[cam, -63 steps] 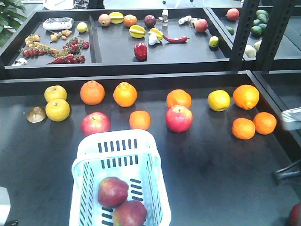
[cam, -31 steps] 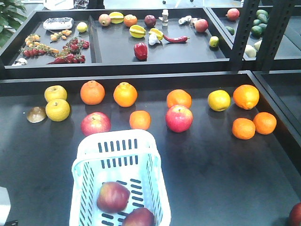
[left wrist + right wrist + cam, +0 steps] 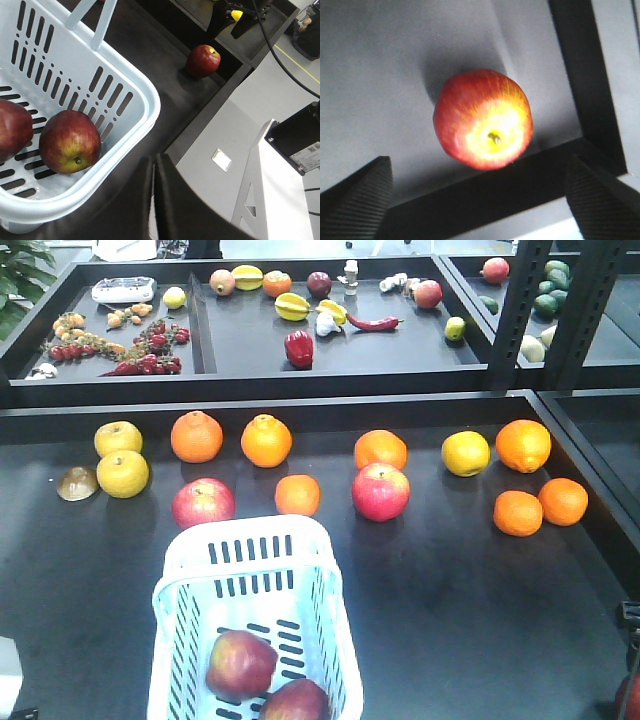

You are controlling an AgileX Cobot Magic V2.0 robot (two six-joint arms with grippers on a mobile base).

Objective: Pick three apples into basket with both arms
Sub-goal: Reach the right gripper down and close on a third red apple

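Front view overlooks table (image 3: pixel 450 580); 2 wrist views look down close.

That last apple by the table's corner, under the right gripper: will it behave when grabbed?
The apple looks round and glossy, so it may roll if nudged off-centre, likely stopping at the raised table edge. It looks firm, probably not crushing. The right gripper is open wider than the fruit.
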